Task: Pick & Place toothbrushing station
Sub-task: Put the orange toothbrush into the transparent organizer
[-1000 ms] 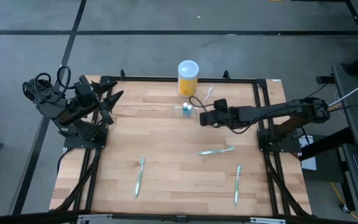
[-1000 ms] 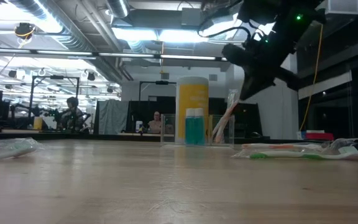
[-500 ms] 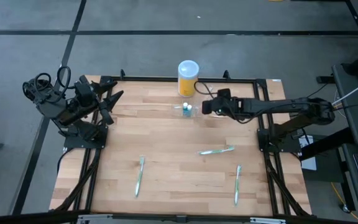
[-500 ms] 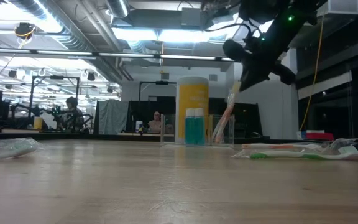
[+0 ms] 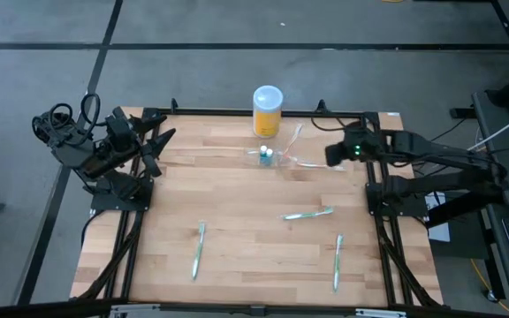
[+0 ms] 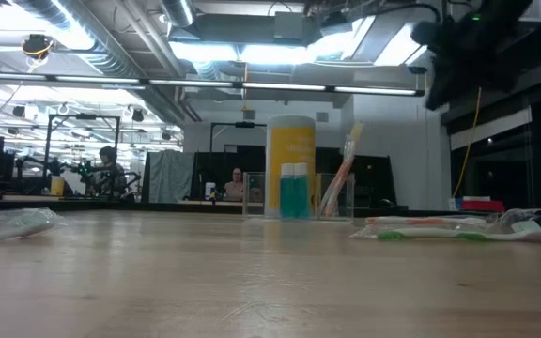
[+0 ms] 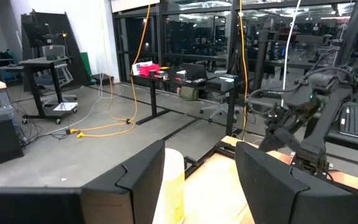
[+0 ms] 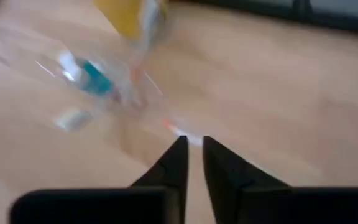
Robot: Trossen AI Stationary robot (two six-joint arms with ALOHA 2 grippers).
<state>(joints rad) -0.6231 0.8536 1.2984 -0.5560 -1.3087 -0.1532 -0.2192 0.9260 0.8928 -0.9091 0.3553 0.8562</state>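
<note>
The big wooden table [image 5: 237,221] looks the same as a second ago. The left arm has not moved at all. It waits off the table's left edge, far from the yellow tub [image 5: 267,110], and its left gripper [image 5: 153,146] is spread apart with nothing in it.

The right arm has moved a lot. A second ago it reached far over the table, close beside the clear holder. Now it has pulled back to the table's right edge, well away from the yellow tub. The right gripper [image 5: 332,155] holds nothing. In its own wrist view its two dark fingers [image 8: 173,165] stand nearly together with only a thin gap between them.

The yellow tub with the white lid stands where it stood, at the back edge of the table.

The toothbrushing station [image 5: 277,157], a small clear holder, sits just in front of the yellow tub. Two blue-green tubes stand in it. A wrapped toothbrush [image 6: 343,174] now leans in the holder alone, tilted to one side. Before, the right gripper was at its top.

Four more wrapped toothbrushes lie flat on the table, all unmoved: one just right of the holder, and well in front of the yellow tub one near the middle [image 5: 307,214], one to the front left [image 5: 198,250], one to the front right [image 5: 337,261].
</note>
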